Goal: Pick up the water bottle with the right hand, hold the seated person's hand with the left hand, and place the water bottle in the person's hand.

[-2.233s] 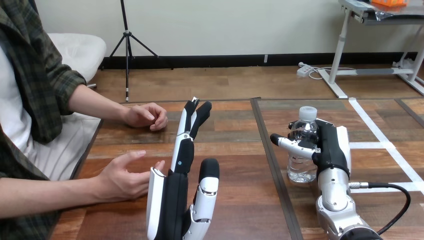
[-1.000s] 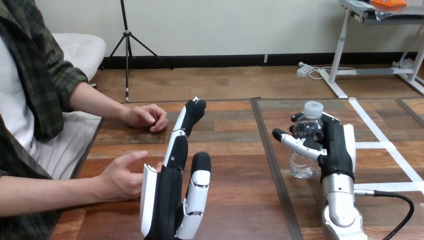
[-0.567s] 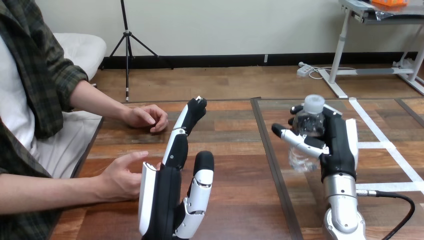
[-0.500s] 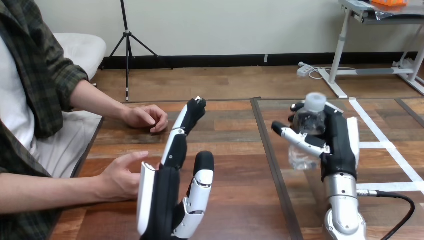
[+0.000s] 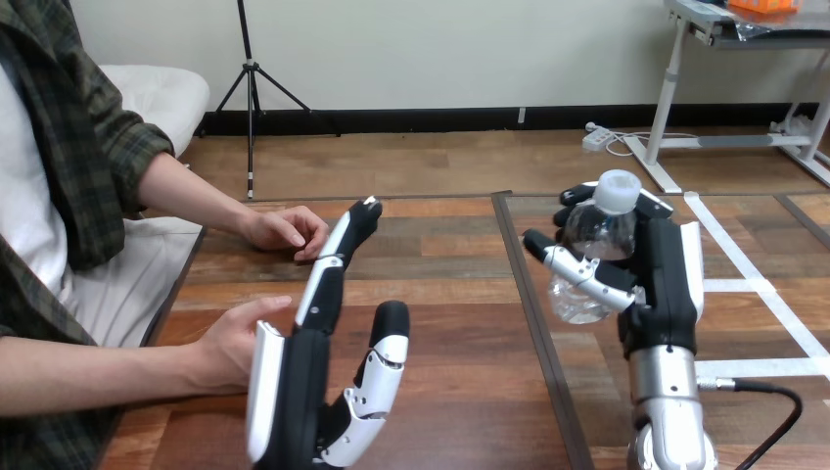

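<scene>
Clear plastic, the one water bottle (image 5: pixel 590 230) sits tilted in the right hand (image 5: pixel 666 279), whose fingers and thumb curl round it, base off the tabletop (image 5: pixel 460 323). The left hand (image 5: pixel 294 382) stands on edge, fingers straight, thumb spread, just beside the person's nearer hand (image 5: pixel 230 343); the person's farther hand (image 5: pixel 284 230), the second of two, rests curled on the tabletop

Head view. Mount: camera on the robot's head. Facing: forward and down across the wooden table (image 5: pixel 460 294). Range: close, with both robot hands large in frame. Left hand (image 5: pixel 289 392) enters at 7 o'clock, right hand (image 5: pixel 670 284) at 5 o'clock. Person (image 5: pixel 49 147) seated at 9 o'clock. Table's far edge lies toward 12 o'clock, near mid-height.
</scene>
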Robot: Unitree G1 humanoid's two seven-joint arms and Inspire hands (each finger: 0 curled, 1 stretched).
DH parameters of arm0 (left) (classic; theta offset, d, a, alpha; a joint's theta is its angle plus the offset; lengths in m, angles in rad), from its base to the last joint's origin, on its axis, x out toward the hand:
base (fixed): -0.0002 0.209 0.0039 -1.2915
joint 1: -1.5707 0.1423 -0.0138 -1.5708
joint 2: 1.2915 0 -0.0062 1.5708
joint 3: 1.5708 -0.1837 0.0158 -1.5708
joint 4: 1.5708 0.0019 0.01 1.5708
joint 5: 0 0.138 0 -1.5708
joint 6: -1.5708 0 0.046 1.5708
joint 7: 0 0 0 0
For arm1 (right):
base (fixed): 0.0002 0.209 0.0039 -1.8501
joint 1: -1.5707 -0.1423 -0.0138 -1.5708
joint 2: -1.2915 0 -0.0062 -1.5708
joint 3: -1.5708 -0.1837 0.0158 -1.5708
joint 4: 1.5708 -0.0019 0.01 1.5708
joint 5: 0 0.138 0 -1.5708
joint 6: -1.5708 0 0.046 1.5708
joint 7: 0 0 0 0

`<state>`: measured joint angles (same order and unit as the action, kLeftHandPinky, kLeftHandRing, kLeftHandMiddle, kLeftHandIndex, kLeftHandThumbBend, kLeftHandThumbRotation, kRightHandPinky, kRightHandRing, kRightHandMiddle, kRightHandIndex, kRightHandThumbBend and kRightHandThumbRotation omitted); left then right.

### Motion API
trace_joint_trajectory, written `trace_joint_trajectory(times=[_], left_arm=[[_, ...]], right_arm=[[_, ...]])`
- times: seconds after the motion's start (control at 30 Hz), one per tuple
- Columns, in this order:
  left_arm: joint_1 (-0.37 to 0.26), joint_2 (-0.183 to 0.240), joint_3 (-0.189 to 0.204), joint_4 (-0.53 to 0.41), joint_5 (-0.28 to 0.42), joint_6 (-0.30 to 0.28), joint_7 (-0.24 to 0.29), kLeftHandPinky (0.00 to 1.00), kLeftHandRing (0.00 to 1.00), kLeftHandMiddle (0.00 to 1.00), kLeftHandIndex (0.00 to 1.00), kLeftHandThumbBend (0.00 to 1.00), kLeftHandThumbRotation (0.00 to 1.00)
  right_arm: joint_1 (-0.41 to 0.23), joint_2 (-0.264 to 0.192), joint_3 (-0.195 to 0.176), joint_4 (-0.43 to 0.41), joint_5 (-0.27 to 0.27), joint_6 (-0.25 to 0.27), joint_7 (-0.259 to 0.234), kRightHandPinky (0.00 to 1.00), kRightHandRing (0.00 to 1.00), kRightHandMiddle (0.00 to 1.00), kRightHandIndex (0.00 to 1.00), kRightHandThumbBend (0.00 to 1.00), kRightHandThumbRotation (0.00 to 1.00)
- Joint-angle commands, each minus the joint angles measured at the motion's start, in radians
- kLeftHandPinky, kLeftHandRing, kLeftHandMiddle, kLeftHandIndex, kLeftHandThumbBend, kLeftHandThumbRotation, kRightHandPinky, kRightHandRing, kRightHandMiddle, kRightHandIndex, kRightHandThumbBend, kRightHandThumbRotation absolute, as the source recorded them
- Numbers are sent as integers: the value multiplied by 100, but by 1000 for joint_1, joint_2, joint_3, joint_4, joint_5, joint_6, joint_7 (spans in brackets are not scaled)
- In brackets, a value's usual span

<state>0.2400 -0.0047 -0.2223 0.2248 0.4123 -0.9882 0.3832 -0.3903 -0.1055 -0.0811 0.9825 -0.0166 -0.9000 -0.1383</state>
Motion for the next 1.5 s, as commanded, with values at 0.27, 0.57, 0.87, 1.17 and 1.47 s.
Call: trace_joint_trajectory(times=[0.27, 0.57, 0.87, 1.17, 1.47], left_arm=[[16, 109, 85, -102, -17, 39, -86, 85, 88, 89, 88, 40, 28], [31, 207, 185, -201, -39, 142, -164, 88, 91, 91, 88, 60, 10], [61, 281, 314, -319, 91, 300, -175, 81, 89, 91, 86, 73, 6], [78, 334, 399, -420, 335, 502, -126, 75, 85, 88, 84, 84, 11], [73, 368, 416, -459, 512, 665, -112, 73, 82, 84, 80, 91, 7]], right_arm=[[84, 48, 13, -280, 37, 2, 70, 38, 41, 47, 48, 75, 0], [138, 56, 25, -363, 3, 34, 75, 36, 40, 46, 48, 74, 0], [167, 61, 38, -399, 13, 60, 110, 38, 41, 45, 47, 74, 0], [181, 66, 45, -409, 2, 65, 123, 40, 42, 46, 48, 72, 0], [181, 65, 50, -400, -1, 63, 142, 40, 43, 46, 48, 72, 0]])
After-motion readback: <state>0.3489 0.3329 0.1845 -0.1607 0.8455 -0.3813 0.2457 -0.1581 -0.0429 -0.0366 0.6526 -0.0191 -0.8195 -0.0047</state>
